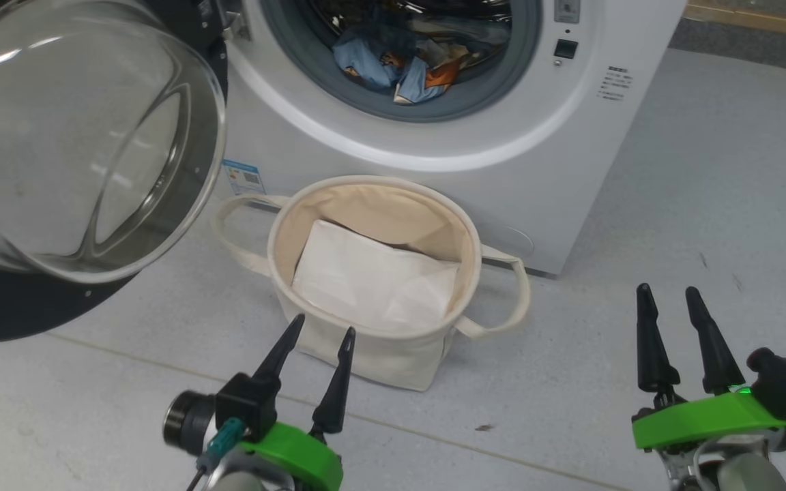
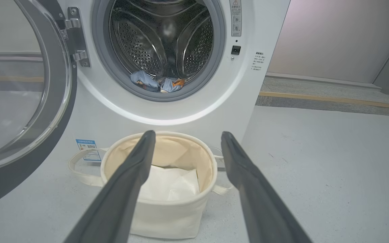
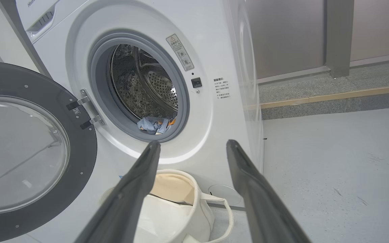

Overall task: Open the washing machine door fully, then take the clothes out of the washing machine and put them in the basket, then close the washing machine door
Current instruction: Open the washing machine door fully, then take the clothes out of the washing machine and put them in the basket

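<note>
Head view is showing the washing machine door point(image 1: 86, 136) hanging wide open at the left of the washing machine point(image 1: 570, 170), so unloading is the step in hand. The clothes point(image 1: 406, 65) are lying in the machine's drum, near its front lip; the basket point(image 1: 379, 361) is sitting just before the machine (a white sheet point(image 1: 372, 279) lying inside). Left jaws and right jaws are hovering released, empty, before the machine. Next, one arm is likely needing a reach into the drum to pinch the clothes.

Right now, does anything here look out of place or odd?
Nothing is spilled or broken. The one oddity: a white folded sheet lies tilted in the basket, while the clothes sit in the washing machine drum.
</note>
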You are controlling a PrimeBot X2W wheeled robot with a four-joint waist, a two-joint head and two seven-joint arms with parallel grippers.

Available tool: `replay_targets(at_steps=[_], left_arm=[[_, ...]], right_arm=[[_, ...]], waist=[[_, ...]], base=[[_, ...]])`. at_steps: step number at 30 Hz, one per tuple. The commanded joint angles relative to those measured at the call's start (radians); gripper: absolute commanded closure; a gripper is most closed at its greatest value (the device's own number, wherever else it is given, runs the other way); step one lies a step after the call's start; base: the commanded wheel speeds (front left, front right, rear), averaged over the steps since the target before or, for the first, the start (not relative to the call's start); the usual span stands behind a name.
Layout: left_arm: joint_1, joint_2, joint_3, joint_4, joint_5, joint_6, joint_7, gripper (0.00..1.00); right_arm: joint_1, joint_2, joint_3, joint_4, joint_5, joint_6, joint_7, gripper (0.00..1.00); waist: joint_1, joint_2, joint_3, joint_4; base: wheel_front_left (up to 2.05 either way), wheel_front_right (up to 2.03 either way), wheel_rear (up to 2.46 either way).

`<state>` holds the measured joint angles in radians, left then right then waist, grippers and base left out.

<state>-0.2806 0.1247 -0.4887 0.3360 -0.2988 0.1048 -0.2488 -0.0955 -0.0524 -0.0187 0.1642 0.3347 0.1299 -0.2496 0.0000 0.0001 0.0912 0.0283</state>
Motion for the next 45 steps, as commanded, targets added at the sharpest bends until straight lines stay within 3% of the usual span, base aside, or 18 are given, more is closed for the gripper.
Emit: replay_targets(at_steps=[1,16,19,23,30,37,45], left_arm=[[-0.012,0.005,0.043,-0.019,-0.003,0.001,-0.010,0.00],[0.030,-0.034,0.163,-0.044,0.074,-0.003,-0.013,0.00],[0.033,-0.040,0.192,-0.061,0.110,0.025,-0.013,0.00],[0.041,-0.046,0.202,-0.072,0.145,0.025,-0.013,0.00],[0.052,-0.054,0.208,-0.071,0.163,0.001,-0.013,0.00],[0.058,-0.067,0.219,-0.006,0.095,-0.060,-0.013,0.00],[0.042,-0.071,0.202,0.037,0.115,-0.074,-0.013,0.00]], right_arm=[[-0.020,0.002,0.017,-0.029,-0.009,0.001,-0.012,0.00],[-0.037,0.002,0.010,-0.031,0.002,0.001,-0.012,0.00],[-0.040,0.002,0.012,-0.030,0.004,0.001,-0.012,0.00],[-0.042,0.002,0.016,-0.026,0.007,0.001,-0.012,0.00],[-0.042,0.002,0.021,-0.015,0.010,0.001,-0.012,0.00],[-0.044,0.002,0.027,-0.006,0.014,0.001,-0.012,0.00],[-0.044,0.002,0.040,0.001,0.017,0.001,-0.012,0.00]], waist=[[0.0000,-0.0001,0.007,-0.011],[0.0000,-0.0001,0.014,-0.035],[0.0000,-0.0001,0.012,-0.036],[0.0000,-0.0001,0.012,-0.037],[0.0000,-0.0001,0.008,-0.035],[0.0000,-0.0001,0.000,-0.032],[0.0000,-0.0001,-0.003,-0.029]], base=[[0.00,0.00,0.00],[0.00,0.00,0.00],[0.00,0.00,0.00],[0.00,0.00,0.00],[0.00,0.00,0.00],[0.19,-0.07,-0.12],[1.32,-0.76,-0.57]])
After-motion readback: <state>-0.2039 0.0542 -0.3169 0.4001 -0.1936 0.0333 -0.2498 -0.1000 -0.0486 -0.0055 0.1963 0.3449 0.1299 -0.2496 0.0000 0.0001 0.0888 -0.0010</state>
